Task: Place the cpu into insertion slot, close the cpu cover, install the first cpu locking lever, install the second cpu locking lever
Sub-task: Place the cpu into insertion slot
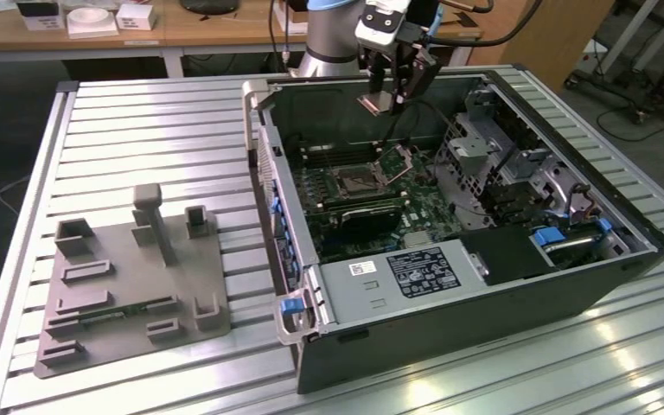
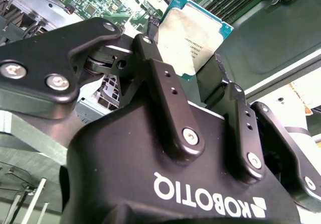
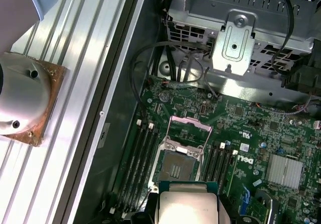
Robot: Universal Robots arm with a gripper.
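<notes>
My gripper (image 1: 387, 97) hangs above the far end of the open computer case, shut on the cpu (image 1: 372, 105), a small flat square chip. In the second wrist view the black fingers (image 2: 165, 88) clamp the chip's silvery top (image 2: 193, 33) by two opposite edges. The insertion slot (image 1: 355, 180) lies below on the green board, dark, square and uncovered. Its cpu cover (image 1: 399, 160) stands tilted up on the hinge at its right edge in the exterior view. The first wrist view has the cpu (image 3: 188, 206) hovering just short of the insertion slot (image 3: 175, 166), with the raised cpu cover (image 3: 189, 131) beyond.
Black memory slots (image 3: 143, 156) flank the socket. A metal drive cage (image 1: 488, 151) and a grey box with a white label (image 1: 407, 272) fill the rest of the case (image 1: 609, 285). A grey fixture plate (image 1: 136, 285) lies on the slatted table at the exterior view's left.
</notes>
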